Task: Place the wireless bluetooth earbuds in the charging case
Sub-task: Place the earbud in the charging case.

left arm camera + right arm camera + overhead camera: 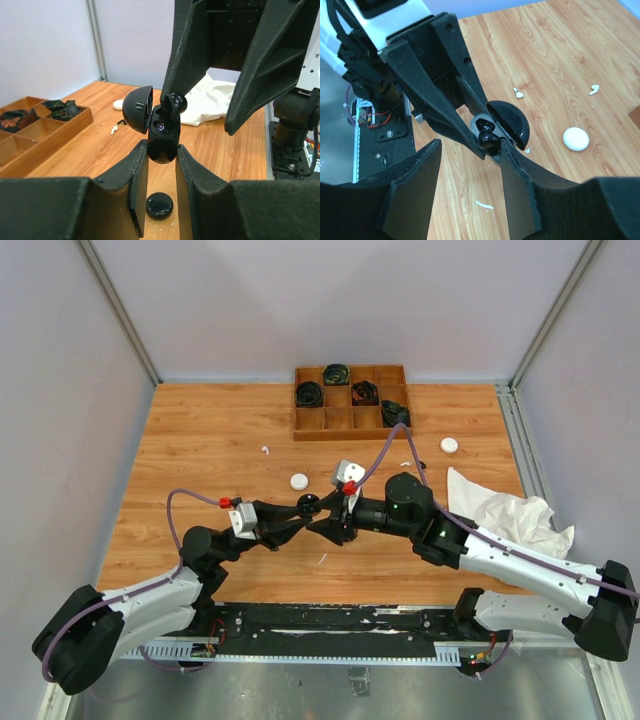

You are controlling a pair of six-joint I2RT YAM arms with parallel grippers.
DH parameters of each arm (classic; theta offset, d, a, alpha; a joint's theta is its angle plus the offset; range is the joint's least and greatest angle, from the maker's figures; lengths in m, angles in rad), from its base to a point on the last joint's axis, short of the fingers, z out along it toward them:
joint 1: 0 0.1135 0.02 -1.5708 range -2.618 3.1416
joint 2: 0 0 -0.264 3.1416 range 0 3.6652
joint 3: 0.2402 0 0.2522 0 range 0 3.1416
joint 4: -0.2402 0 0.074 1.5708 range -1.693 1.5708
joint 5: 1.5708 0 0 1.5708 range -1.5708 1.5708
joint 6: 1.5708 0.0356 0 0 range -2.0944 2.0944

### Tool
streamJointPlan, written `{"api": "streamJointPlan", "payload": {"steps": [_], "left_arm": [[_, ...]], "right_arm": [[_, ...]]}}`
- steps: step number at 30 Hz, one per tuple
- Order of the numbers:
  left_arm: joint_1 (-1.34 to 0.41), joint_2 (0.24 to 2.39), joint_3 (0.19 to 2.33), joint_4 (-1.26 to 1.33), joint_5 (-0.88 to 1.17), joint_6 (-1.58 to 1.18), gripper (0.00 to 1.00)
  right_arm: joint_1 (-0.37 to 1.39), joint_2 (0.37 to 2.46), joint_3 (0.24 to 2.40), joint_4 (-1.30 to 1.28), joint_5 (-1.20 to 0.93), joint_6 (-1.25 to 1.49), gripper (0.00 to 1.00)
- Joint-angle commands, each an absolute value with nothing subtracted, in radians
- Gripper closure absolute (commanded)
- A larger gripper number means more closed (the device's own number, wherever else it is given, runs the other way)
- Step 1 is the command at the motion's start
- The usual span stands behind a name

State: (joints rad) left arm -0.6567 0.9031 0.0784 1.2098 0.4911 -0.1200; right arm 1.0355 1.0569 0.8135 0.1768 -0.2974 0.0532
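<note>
My left gripper [298,517] [162,152] is shut on the body of a black charging case [163,137] [312,505] and holds it upright above the table. The case's lid [139,107] [512,120] stands open. A black earbud [173,102] [486,138] sits in the case's mouth, its rounded head sticking up out of the well. My right gripper [337,515] [470,145] [202,112] is open around the case's top. One of its fingers is beside the earbud and the other is well apart from it.
A wooden tray [300,425] with coiled black cables stands at the back. White round cases [299,481] [449,445], loose white earbuds [518,92] [593,89] and a crumpled white cloth [505,510] lie on the table. A closed black case [159,205] lies under my right gripper.
</note>
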Motion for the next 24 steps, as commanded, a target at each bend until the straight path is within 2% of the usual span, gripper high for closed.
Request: {"api": "streamJointPlan", "payload": {"steps": [1, 10, 24], "left_arm": [[-0.652, 0.889, 0.084, 1.244, 0.492, -0.1, 1.0], [-0.653, 0.852, 0.1, 1.162, 0.468, -0.054, 1.0], [-0.652, 0.87, 0.122, 1.169, 0.546, -0.091, 1.0]], "right_arm": [[1.041, 1.022, 0.853, 0.058, -0.356, -0.018, 0.49], [1.037, 1.02, 0.958, -0.072, -0.247, 0.148, 0.55], [1.022, 1.085, 1.02, -0.1, -0.311, 0.144, 0.52]]}}
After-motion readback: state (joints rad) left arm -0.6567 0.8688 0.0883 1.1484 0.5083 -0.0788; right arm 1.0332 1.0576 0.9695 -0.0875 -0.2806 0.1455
